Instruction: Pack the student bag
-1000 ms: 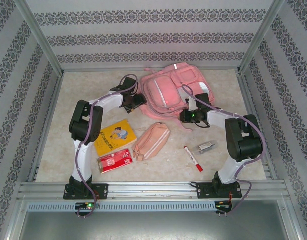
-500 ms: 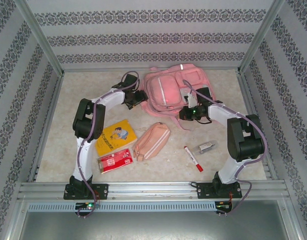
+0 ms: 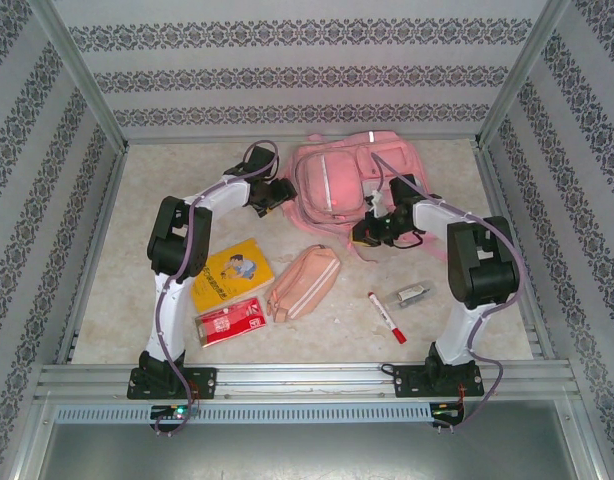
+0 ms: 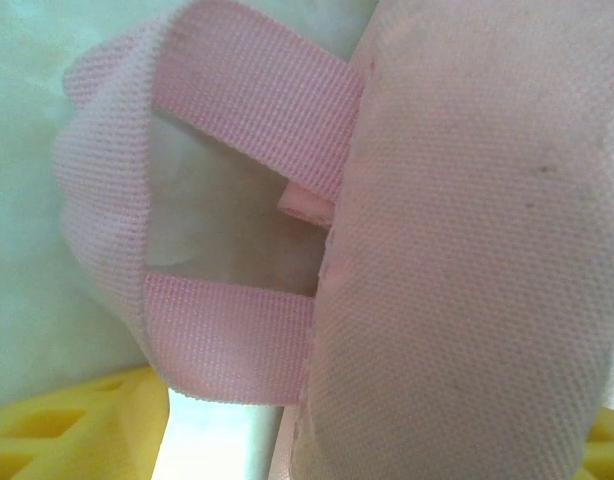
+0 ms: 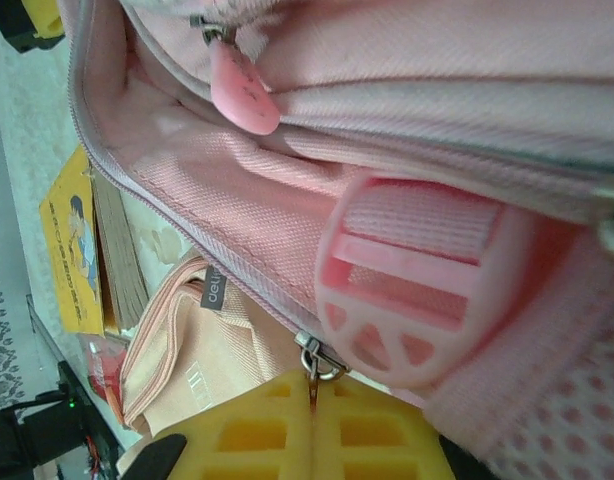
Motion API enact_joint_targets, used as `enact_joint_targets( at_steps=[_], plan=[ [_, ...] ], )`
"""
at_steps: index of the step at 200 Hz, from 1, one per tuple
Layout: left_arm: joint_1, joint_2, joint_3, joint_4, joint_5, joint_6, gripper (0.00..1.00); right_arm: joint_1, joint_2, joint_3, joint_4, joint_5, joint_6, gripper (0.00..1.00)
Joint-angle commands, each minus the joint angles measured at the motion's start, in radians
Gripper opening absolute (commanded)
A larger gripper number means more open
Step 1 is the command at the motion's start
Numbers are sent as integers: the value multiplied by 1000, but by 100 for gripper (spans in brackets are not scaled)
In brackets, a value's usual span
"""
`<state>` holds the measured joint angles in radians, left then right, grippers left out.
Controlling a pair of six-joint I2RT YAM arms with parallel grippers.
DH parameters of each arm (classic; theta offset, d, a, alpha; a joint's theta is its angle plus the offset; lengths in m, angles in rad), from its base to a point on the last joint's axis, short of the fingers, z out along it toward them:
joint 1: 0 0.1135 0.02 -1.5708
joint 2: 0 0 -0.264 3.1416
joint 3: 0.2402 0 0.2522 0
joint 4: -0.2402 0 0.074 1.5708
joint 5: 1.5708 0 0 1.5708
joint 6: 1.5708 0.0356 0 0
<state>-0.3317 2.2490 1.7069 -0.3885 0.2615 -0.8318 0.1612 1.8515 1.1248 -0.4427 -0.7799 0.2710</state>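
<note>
From the overhead camera I see the student bag [image 3: 339,180] lying at twelve o'clock on the table [image 3: 137,200], close to the back wall; my left claw [image 3: 280,195] sits against the bag's nine o'clock side; my right claw [image 3: 363,234] is at its five o'clock corner. Toward six o'clock from the bag lies a pink pouch [image 3: 303,282]; at the pouch's nine o'clock is a yellow book [image 3: 230,272], with a red box [image 3: 230,322] just below it; at the pouch's three o'clock are a red marker [image 3: 386,317] and a small grey object [image 3: 414,294] I cannot identify.

On the left wrist camera, the yellow fingers [image 4: 67,430] stand wide apart at seven and five o'clock; the bag's fabric bulges between them, with a webbing strap loop [image 4: 247,80] at eleven o'clock; a strip of table shows between the left finger and the cloth, so I read this claw as spread and clamping nothing.

On the right wrist camera, the claw's fingers are pressed together at six o'clock, pinching the metal zip puller [image 5: 312,357] of the bag; a pink plastic buckle [image 5: 427,280] sits at three o'clock; a pink rubber tab [image 5: 242,85] hangs at eleven o'clock.
</note>
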Motion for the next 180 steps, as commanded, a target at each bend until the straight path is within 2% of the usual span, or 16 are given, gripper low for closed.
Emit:
enact_joint_targets(
  at_steps=[1, 51, 90, 134, 146, 167, 180],
  plan=[
    [-27, 18, -54, 103, 95, -43, 72, 50, 15, 39, 44, -73, 46, 0],
    [-68, 4, -100, 168, 102, -94, 70, 137, 59, 98, 102, -44, 134, 0],
    [-94, -4, -107, 167, 106, -94, 70, 214, 111, 153, 200, 24, 276, 0],
    [-90, -61, -152, 169, 145, -66, 71, 247, 133, 151, 299, 85, 369, 6],
    [-80, -115, -190, 190, 164, -26, 72, 241, 129, 139, 301, 76, 364, 10],
    [-54, -217, -247, 160, 167, 93, 72, 229, 93, 106, 271, 66, 302, 29],
    [-42, -261, -255, 101, 169, 172, 72, 217, 59, 93, 218, 57, 225, 34]
  ],
)
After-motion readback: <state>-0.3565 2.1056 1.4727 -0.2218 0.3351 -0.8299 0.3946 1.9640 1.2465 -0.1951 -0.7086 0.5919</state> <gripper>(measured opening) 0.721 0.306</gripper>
